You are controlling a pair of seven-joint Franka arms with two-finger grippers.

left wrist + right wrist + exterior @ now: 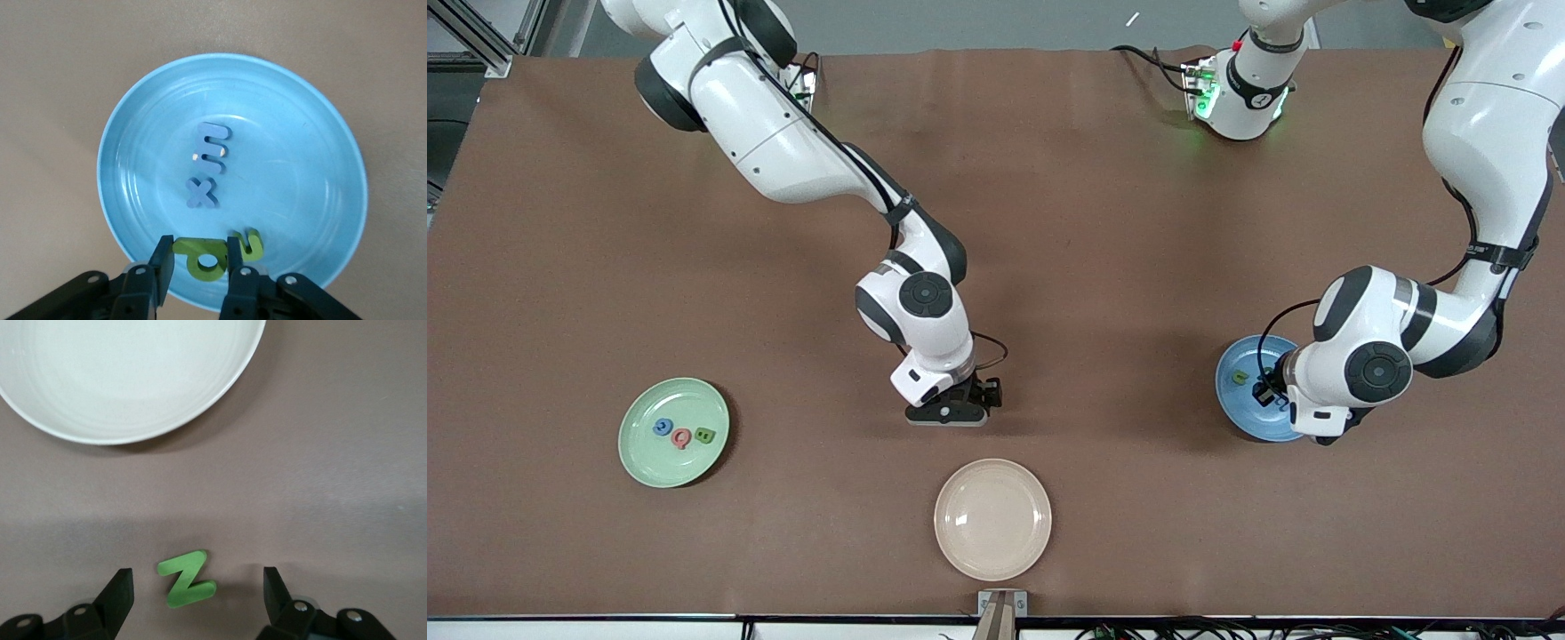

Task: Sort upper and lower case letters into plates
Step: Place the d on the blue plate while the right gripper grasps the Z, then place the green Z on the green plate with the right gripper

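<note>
My right gripper (951, 414) is low over the table just farther from the front camera than the cream plate. In the right wrist view it (198, 577) is open around a green N (187, 579) lying flat on the table. My left gripper (1267, 391) is over the blue plate (1240, 420). In the left wrist view it (199, 248) is shut on a green p-shaped letter (200, 257) just above the blue plate's (300, 120) rim. A green u (248, 244), a blue x (202, 192) and another blue letter (212, 148) lie in that plate. The mint plate (640, 462) holds a blue C (663, 427), a pink Q (682, 437) and a green B (704, 435).
A cream-beige plate (992, 519) with nothing in it sits near the table's front edge, and its rim shows in the right wrist view (120, 437). The brown table mat (1094, 222) stretches between the arms' bases.
</note>
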